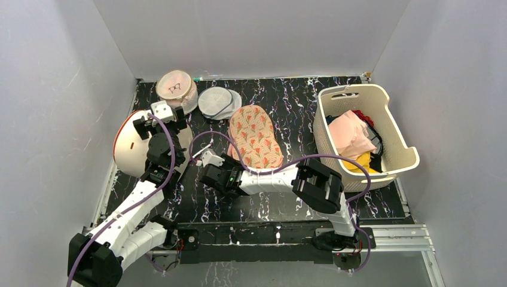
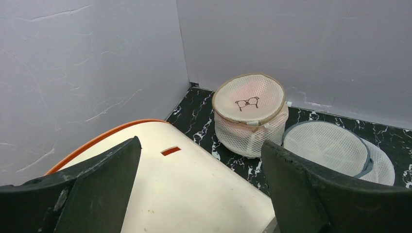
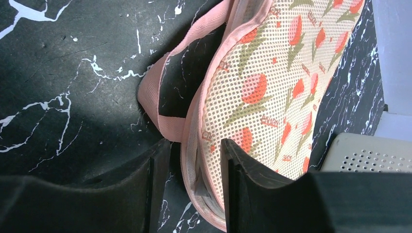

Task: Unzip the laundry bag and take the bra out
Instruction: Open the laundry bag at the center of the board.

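The laundry bag (image 1: pixel 256 136), peach-tan with red prints, lies flat on the black marble table. In the right wrist view the laundry bag (image 3: pixel 272 92) shows its pink zip rim and a pink strap (image 3: pixel 155 97). My right gripper (image 3: pixel 195 143) is open, and its jaws straddle the bag's near-left rim, where a small grey tab sits in the zip line. In the top view the right gripper (image 1: pixel 227 167) sits at the bag's near-left corner. My left gripper (image 2: pixel 200 145) is open and empty above a white dome; in the top view it (image 1: pixel 164 116) is at the left. The bra is hidden.
A white dome with an orange rim (image 1: pixel 128 146) lies under the left gripper. A round pink mesh pouch with a black icon (image 1: pixel 176 88) and a round white mesh pouch (image 1: pixel 218 101) stand at the back. A cream basket (image 1: pixel 351 90) holding clothes stands at the right.
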`<state>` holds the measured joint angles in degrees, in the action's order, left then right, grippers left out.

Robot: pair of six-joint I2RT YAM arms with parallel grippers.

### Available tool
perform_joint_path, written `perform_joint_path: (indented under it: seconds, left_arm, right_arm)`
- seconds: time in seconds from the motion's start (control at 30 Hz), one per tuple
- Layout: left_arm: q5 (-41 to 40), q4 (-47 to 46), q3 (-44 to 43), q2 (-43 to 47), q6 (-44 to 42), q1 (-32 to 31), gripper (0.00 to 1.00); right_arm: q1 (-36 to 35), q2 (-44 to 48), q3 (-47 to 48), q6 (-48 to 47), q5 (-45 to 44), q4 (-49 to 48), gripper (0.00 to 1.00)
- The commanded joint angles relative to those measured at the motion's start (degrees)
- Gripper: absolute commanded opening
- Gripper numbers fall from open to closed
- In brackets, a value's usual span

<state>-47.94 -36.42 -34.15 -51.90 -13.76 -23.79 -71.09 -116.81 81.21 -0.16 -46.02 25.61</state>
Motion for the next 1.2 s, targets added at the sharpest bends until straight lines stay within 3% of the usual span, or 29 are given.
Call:
perform_joint_path:
  seconds: [0.0,0.37,0.53,0.6,0.77,0.93,1.0,1.17]
  left_arm:
    - [0.92,-0.13,-2.39,0.09,1.24,0.24,0.92]
    - [1.09,0.69,-2.79,-0.75,1.8,0.24,0.92]
    - [1.27,1.0,-2.85,-0.75,2.1,0.24,0.92]
    - [1.27,1.17,-2.92,-0.68,2.11,0.24,0.92]
    - [1.25,1.18,-2.95,-0.71,2.09,0.23,0.92]
    - [1.25,1.35,-3.09,-0.49,2.23,0.24,0.92]
    - [1.22,1.44,-3.11,-0.36,2.34,0.24,0.92]
    - [1.4,1.87,-3.37,-0.29,2.68,0.24,0.92]
  right_arm:
    - [0.18,2.25,-0.29,-0.34,-3.37,-1.94,0.4]
    - [0.34,-1.6,0.4,0.97,-7.45,-0.95,0.21]
    - [0.58,-1.43,0.09,0.86,-5.41,-2.45,0.32]
    - [0.84,-1.85,0.13,1.08,-5.41,-2.26,0.3]
    - [0.95,-1.16,1.33,2.53,-6.51,-0.86,0.11]
    - [0.95,4.77,2.79,5.54,-3.71,0.41,0.0]
    - [1.54,9.03,1.71,8.54,0.31,-0.74,0.0]
    - [8.31,23.55,-12.22,24.55,15.22,-12.99,0.0]
